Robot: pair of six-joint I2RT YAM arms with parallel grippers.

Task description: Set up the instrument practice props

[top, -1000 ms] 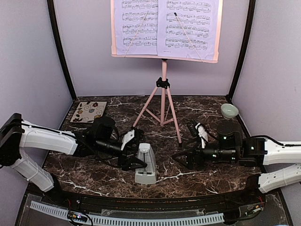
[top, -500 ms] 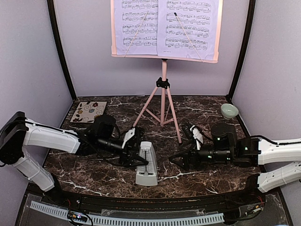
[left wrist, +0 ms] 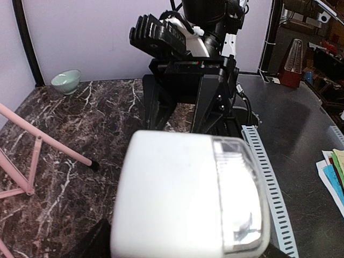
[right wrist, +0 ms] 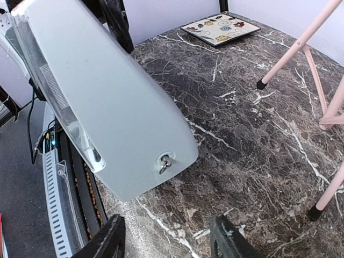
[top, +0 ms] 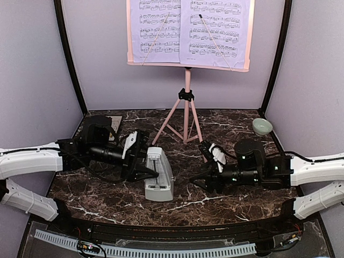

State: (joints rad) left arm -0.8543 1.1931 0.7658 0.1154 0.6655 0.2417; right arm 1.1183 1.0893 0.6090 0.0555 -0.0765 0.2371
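Already upright at twelve o'clock on the marble desk (top: 236, 123), the pink music stand (top: 187, 97) carries both sheet-music pages (top: 215, 29) side by side, so that part of the set-up looks finished. What remains, by the look of it, is the white metronome (top: 158, 174). It hangs tilted near six o'clock, clenched in the left claw (top: 143, 161) and not yet stood in place. The right claw (top: 202, 167), reaching in from four o'clock, is about half open with nothing between its fingers. It sits near the metronome but apart from it.

Much is obscured. The top of the stand runs off the picture, the left arm covers part of the floral tile (right wrist: 217, 28) at ten o'clock, and the metronome fills the left wrist view — the grip itself barely shows there. Whether the metronome's base touches the desk cannot be made out. A pale green bowl (top: 262, 126) sits at two o'clock.
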